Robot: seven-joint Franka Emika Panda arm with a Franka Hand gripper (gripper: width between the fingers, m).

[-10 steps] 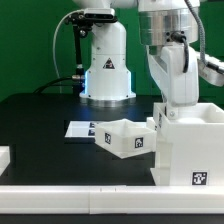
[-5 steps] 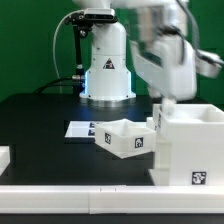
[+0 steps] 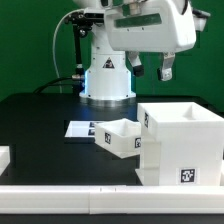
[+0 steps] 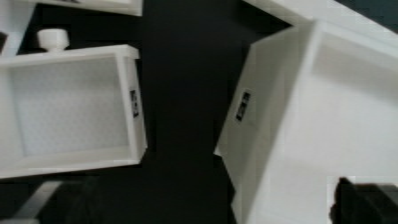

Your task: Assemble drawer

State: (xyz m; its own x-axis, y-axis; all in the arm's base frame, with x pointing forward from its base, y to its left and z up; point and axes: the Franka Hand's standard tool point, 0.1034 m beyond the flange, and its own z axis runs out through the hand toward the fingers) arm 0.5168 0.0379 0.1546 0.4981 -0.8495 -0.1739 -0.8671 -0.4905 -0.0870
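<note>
**Q:** Exterior view, left to right?
**A:** First the marker board [image 3: 76, 129]; then the small tray [image 3: 122, 138] just beside the cube shell [image 3: 185, 145], a gap between; gripper [image 3: 152, 68] above both, jaws spread, empty.
**Q:** Good practice?
**A:** Probably descend centred on one tray wall, grip squarely, keep it level.

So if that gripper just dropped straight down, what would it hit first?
Probably the wall of the large shell nearest the small tray, or the black table between them; how deep the gripper sits is unclear.

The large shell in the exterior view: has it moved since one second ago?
Yes. The large shell has slid toward the exterior view's left, so it is now closer to the marker board.
</note>
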